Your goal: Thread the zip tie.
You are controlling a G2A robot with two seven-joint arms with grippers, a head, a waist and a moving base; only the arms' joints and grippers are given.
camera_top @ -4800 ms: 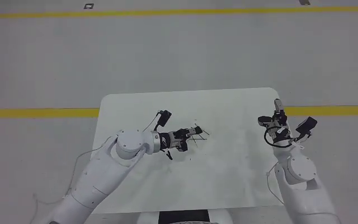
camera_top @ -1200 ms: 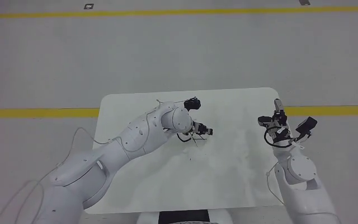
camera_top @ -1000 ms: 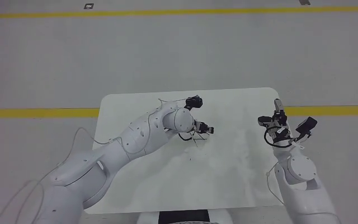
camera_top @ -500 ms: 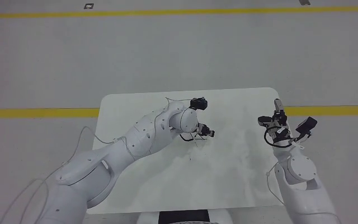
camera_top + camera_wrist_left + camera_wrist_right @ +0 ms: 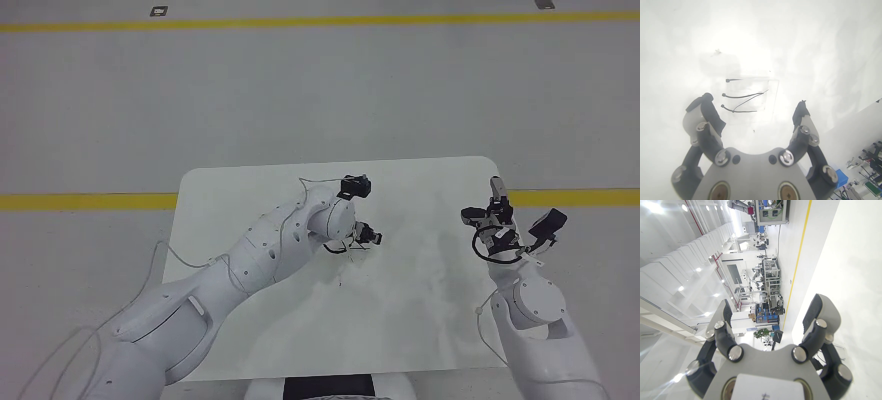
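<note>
Three thin black zip ties (image 5: pixel 740 96) lie side by side on the white table (image 5: pixel 810 47), their heads all at the same end, and two of them cross. My left gripper (image 5: pixel 753 108) hangs open just above and short of them, nothing between its fingers. From above, the left gripper (image 5: pixel 366 237) is over the table's middle with the zip ties (image 5: pixel 343 250) right beside it. My right gripper (image 5: pixel 771 309) is open and empty, facing out over the table's edge. In the top view the right gripper (image 5: pixel 484 202) is by the table's right edge.
A faint clear rectangular sheet (image 5: pixel 775 89) lies under the ties. A small dark scrap (image 5: pixel 717 52) sits on the table beyond them. The table (image 5: pixel 420 300) is bare between the two arms. The table edge (image 5: pixel 806 294) runs close beside the right gripper.
The left arm has swung its elbow forward and up over the table while its gripper stayed above the zip ties, shifting sideways, coming lower and turning. The right arm has not moved.
</note>
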